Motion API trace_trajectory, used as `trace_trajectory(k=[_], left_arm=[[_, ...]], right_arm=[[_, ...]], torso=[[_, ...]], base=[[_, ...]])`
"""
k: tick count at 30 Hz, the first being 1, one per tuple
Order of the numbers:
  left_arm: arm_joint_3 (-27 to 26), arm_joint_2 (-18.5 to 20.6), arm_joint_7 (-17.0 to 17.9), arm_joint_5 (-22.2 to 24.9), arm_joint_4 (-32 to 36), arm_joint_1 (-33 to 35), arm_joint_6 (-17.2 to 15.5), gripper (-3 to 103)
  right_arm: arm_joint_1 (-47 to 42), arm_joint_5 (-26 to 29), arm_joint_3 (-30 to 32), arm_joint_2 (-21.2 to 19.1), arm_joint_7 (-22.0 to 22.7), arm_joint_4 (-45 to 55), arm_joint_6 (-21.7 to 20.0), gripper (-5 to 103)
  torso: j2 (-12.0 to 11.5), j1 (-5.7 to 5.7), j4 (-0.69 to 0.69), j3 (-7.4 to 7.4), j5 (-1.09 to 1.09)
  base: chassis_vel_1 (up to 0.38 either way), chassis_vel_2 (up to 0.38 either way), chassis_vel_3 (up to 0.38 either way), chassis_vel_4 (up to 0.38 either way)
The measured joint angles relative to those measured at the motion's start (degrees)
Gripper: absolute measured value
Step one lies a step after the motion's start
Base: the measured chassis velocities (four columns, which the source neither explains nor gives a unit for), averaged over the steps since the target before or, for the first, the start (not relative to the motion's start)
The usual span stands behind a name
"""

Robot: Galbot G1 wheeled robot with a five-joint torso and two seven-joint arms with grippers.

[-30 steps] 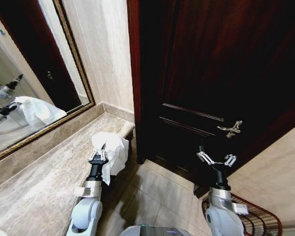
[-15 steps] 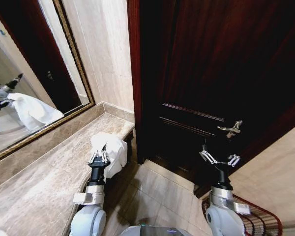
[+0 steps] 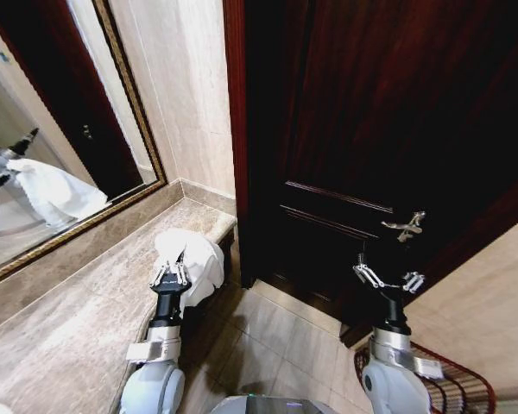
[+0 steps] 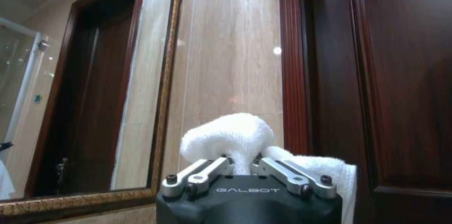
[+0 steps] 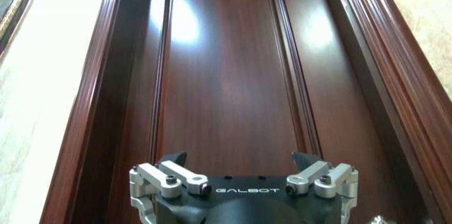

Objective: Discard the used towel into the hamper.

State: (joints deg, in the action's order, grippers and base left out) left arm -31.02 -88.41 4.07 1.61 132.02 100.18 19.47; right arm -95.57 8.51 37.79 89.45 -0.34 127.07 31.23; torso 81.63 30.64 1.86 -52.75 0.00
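My left gripper [image 3: 170, 274] is shut on the white towel [image 3: 192, 261], which bunches above its fingers and hangs over the end of the marble counter. The left wrist view shows the towel [image 4: 233, 138] puffed up between the closed fingers [image 4: 201, 171]. My right gripper [image 3: 387, 278] points up in front of the dark door, open and holding nothing; in its wrist view the right gripper [image 5: 240, 161] has its fingers spread wide. The hamper [image 3: 462, 388], a reddish-brown wire basket, stands on the floor at the bottom right, beside my right arm.
A marble counter [image 3: 69, 319] runs along the left under a gold-framed mirror [image 3: 52, 129]. A dark wooden door [image 3: 380, 129] with a metal handle [image 3: 404, 227] is ahead. Tiled floor [image 3: 276, 336] lies between the counter and the hamper.
My left gripper has drawn the towel slightly back and toward the counter, the cloth bunching up higher. The right gripper has shifted a little to the right.
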Motion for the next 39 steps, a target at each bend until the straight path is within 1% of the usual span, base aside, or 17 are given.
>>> trace_trajectory(k=[7, 10, 13, 31, 39], left_arm=[[-0.53, -0.54, 0.01, -0.23, -0.55, -0.68, 1.04, 6], [-1.47, -0.8, -0.44, -0.93, -0.92, -1.54, 3.18, 6], [-1.85, -0.72, -0.43, -1.26, -1.3, -1.91, 3.76, 6], [-0.75, -0.64, -0.23, -2.15, -2.62, -2.59, 3.8, 6], [-0.73, -0.62, -0.23, -1.93, -2.64, -2.58, 3.71, 6]], right_arm=[[0.01, 0.04, 0.14, -0.11, -0.79, -0.22, 0.67, 100], [0.33, -0.23, 0.09, -0.01, -0.97, -0.48, 1.19, 100], [0.27, -0.54, 0.03, 0.28, -1.09, -0.63, 1.49, 100], [0.09, -0.83, 0.59, 0.42, -0.89, -1.56, 2.27, 100], [0.22, -0.84, 0.56, 0.43, -1.12, -2.19, 2.28, 100]], torso=[[0.0, 0.0, 0.0, 0.0, 0.0], [0.0, 0.01, 0.0, 0.0, 0.01], [0.0, 0.0, 0.0, 0.0, 0.01], [0.0, 0.0, 0.0, 0.0, 0.0], [0.0, 0.0, 0.0, 0.0, 0.01]], base=[[-0.022, -0.027, 0.021, 0.02], [-0.037, -0.057, 0.056, 0.036], [-0.012, -0.021, 0.017, 0.006], [-0.01, -0.013, -0.008, -0.009], [-0.078, -0.083, -0.083, -0.079]])
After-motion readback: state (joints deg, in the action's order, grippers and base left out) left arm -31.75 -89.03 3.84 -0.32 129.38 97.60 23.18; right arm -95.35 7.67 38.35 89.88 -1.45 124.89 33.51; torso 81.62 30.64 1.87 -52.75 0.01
